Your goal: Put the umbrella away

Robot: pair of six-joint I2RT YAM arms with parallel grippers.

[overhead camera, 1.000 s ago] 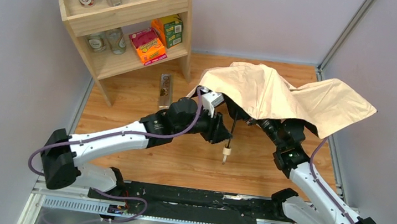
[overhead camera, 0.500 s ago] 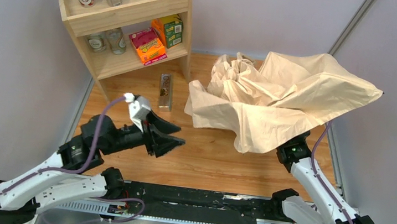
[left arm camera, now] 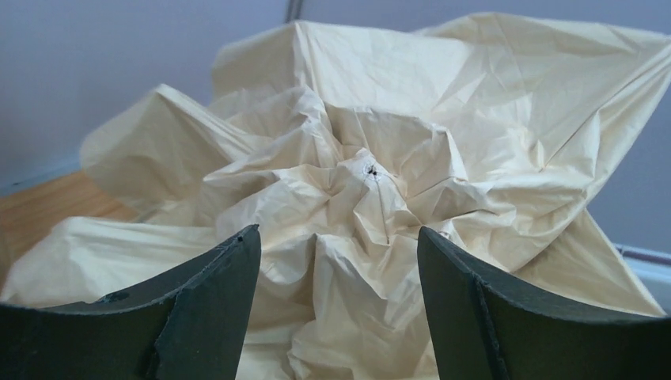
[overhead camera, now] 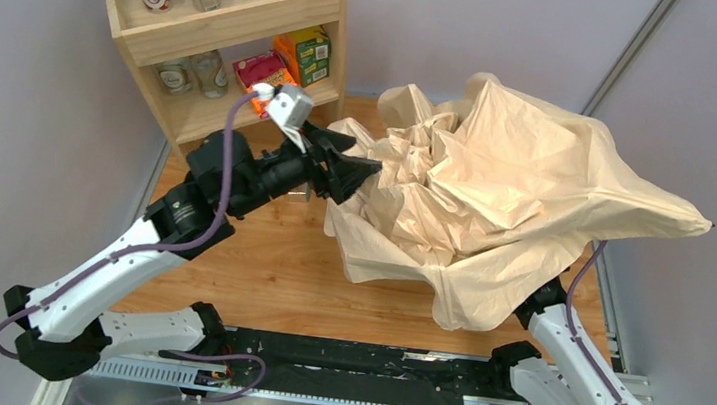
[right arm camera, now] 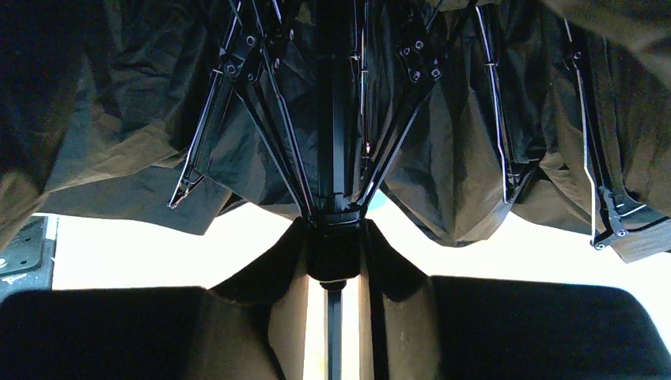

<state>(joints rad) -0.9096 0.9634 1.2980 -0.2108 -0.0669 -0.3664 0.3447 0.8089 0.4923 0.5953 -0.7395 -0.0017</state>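
Note:
The umbrella's pale beige canopy (overhead camera: 496,197) is half collapsed and crumpled, tipped up over the right half of the table. My left gripper (overhead camera: 364,160) is open and empty at the canopy's left edge, pointing into the folds; in the left wrist view (left arm camera: 336,233) the crumpled centre of the fabric (left arm camera: 372,174) lies just beyond its fingertips. My right gripper (right arm camera: 334,237) is hidden under the canopy in the top view; in the right wrist view it is shut on the black runner and shaft, with the ribs (right arm camera: 332,119) fanning above. The wooden handle is hidden.
A wooden shelf (overhead camera: 223,17) stands at the back left with paper cups, jars and snack boxes; my left wrist is close to its right side. Grey walls close in on three sides. The wooden tabletop (overhead camera: 258,262) shows in front of the canopy.
The canopy has tipped up and crumpled inward, and the handle has gone out of sight. My left arm let go of the shaft, pulled back, then swung up to the canopy's left edge.

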